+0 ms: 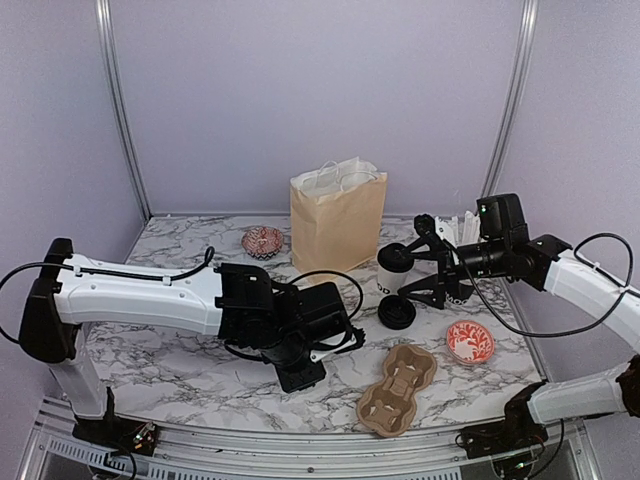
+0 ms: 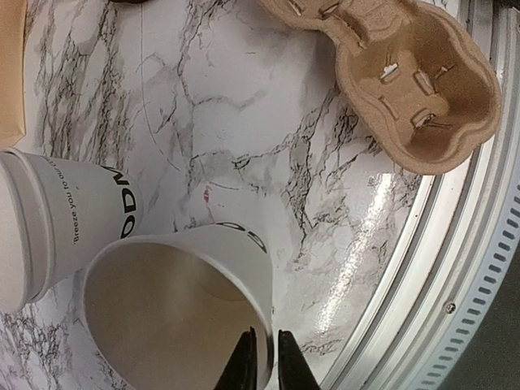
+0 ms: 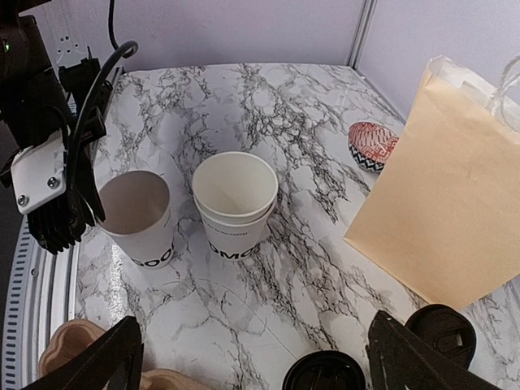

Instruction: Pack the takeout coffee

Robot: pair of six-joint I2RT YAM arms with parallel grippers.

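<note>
Two lots of white paper cups stand lidless mid-table: a single cup and a nested stack beside it. My left gripper reaches down onto the single cup, slightly open around its wall with one finger inside the rim and one outside. The cup stands upright on the marble. Under my open right gripper a loose black lid lies on the table, nothing between the fingers. Another black lid shows by the bag; from above it tops a white cup. The left arm hides the open cups from above.
A brown paper bag stands upright at the back centre. A pulp cup carrier lies near the front edge. Red-patterned bowls sit left of the bag and at the right. The metal table rim runs close by the left gripper.
</note>
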